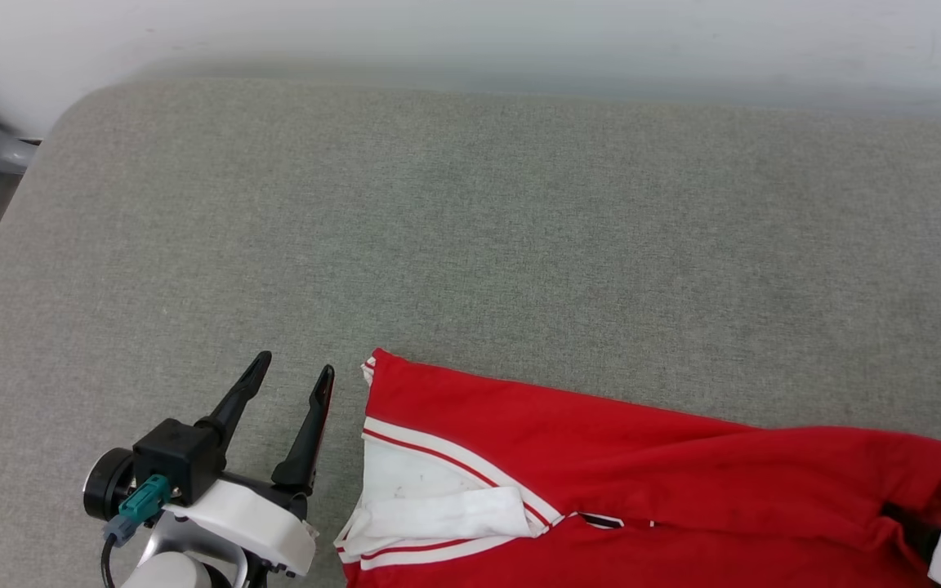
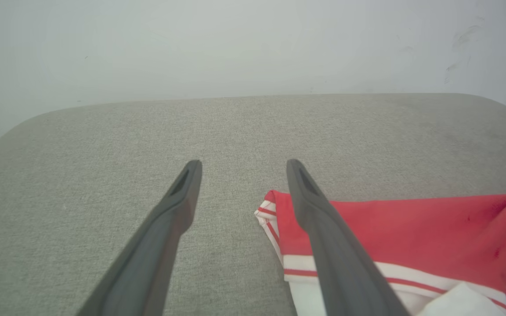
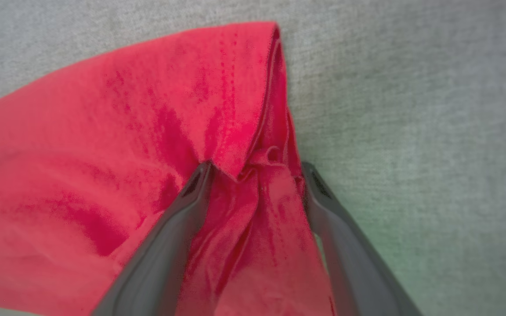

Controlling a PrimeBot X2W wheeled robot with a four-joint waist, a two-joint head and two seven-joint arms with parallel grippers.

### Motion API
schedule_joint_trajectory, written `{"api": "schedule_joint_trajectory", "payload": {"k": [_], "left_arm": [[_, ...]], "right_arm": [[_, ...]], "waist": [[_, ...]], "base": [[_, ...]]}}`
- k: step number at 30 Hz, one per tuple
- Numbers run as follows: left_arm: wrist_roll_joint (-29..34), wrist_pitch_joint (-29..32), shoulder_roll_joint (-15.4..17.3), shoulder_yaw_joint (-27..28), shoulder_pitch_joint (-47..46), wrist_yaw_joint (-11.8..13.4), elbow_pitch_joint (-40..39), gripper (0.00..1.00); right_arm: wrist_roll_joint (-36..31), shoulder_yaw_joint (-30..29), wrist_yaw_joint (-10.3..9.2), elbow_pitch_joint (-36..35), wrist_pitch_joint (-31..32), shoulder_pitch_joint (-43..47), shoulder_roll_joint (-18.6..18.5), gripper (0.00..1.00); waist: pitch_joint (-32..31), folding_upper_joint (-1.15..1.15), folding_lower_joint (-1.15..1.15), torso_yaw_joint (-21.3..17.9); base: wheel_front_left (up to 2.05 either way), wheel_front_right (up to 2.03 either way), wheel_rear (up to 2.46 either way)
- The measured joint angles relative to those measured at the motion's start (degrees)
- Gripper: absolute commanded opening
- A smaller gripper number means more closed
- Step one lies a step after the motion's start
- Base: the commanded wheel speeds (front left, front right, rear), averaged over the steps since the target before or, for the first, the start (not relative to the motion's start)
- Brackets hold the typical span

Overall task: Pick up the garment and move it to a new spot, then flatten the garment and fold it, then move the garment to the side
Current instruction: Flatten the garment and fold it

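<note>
Head view: the garment (image 1: 642,457) lies along the near edge of the grey cushion (image 1: 470,204). Its red body is doubled over on itself, and a white sleeve is turned in at its left end. It looks partly folded rather than spread flat.

In the right wrist view we see a hemmed corner of the garment (image 3: 125,131) rumpled up between the fingers of the right gripper (image 3: 256,169). The fingers stand wide apart and straddle the cloth; they do not pinch it.

The left gripper (image 1: 295,366) is just as wide open and holds nothing. It sits just beside the striped sleeve edge, and the left wrist view shows its right finger (image 2: 323,228) crossing in front of the red cloth.

We judge that this fits two stages alike: a corner about to be taken, or a corner just let go.

Either way, the care we need is the same:
- **Right fingers:** we move them straight along their own line, so they do not snag the bunched hem or drag the upper layer off the lower one.
- **Left fingers:** we keep them low and clear of the sleeve trim.
- **Loose cloth:** it slides easily over itself, so we work slowly and watch that the edges stay in line.
</note>
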Motion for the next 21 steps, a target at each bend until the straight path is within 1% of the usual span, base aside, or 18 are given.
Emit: {"api": "schedule_joint_trajectory", "payload": {"k": [2, 3, 4, 5, 6, 7, 12, 13, 17, 19, 21], "left_arm": [[0.0, 0.0, 0.0, 0.0, 0.0, 0.0, 0.1, 1.0], [0.1, 0.0, -0.1, 0.0, 0.0, -0.1, 0.3, 1.0], [0.1, 0.0, -0.1, 0.0, -0.1, -0.1, 0.3, 1.0], [0.1, 0.0, -0.1, 0.0, -0.1, -0.1, 0.4, 1.0], [0.2, 0.0, -0.1, 0.0, -0.1, -0.2, 0.4, 1.0], [0.2, 0.0, -0.1, 0.0, -0.1, -0.2, 0.5, 1.0], [0.2, 0.0, -0.1, 0.0, 0.0, -0.2, 0.7, 1.0], [0.2, 0.0, -0.1, 0.0, 0.0, -0.2, 0.8, 1.0], [0.1, 0.0, -0.1, 0.0, 0.4, -0.1, 0.8, 1.0], [0.1, 0.0, -0.1, 0.0, 0.5, -0.1, 0.8, 1.0], [0.0, 0.0, -0.1, 0.0, 0.8, 0.1, 0.8, 1.0]], "right_arm": [[0.4, 0.5, 0.0, 0.3, -0.6, -0.2, 0.0, 1.0], [1.4, 1.8, -0.02, 1.0, -1.2, -0.6, 0.1, 1.0], [1.7, 2.3, -0.04, 1.3, -1.6, -0.9, 0.1, 0.89], [1.9, 2.7, -0.08, 1.7, -1.9, -1.1, 0.1, 0.49], [1.9, 3.1, -0.09, 2.0, -2.6, -1.1, 0.1, 0.27], [1.9, 3.4, -0.09, 2.2, -3.2, -1.2, 0.1, 0.0], [2.4, 5.4, 0.27, 3.8, -6.3, -2.0, 0.3, 0.0], [2.3, 5.6, 0.55, 4.1, -6.8, -1.9, 0.0, 0.0], [2.3, 5.3, 0.67, 4.8, -8.6, -1.9, -1.0, 0.0], [2.1, 4.9, 0.7, 5.0, -9.2, -1.9, -1.8, 0.0], [1.7, 4.0, 0.7, 5.2, -10.1, -1.8, -3.7, 0.0]], "waist": [[-0.1, 0.0, 0.0, -0.1], [-0.3, 0.0, 0.0, -0.2], [-0.4, 0.0, 0.0, -0.3], [-0.6, 0.0, 0.0, -0.4], [-0.8, 0.0, 0.0, -0.5], [-0.9, 0.0, 0.0, -0.5], [-2.0, 0.01, 0.01, -0.8], [-2.2, 0.0, 0.01, -0.9], [-3.1, 0.01, 0.01, -1.1], [-3.4, 0.01, 0.01, -1.2], [-3.9, 0.01, 0.01, -1.4]], "base": [[0.0, 0.0, 0.0], [0.0, 0.0, 0.0], [0.0, 0.0, 0.0], [0.0, 0.0, 0.0], [0.0, 0.0, 0.0], [0.0, 0.0, 0.0], [0.0, 0.0, 0.0], [0.0, 0.0, 0.0], [0.0, 0.0, 0.0], [0.0, 0.0, 0.0], [0.0, 0.0, 0.0]]}}
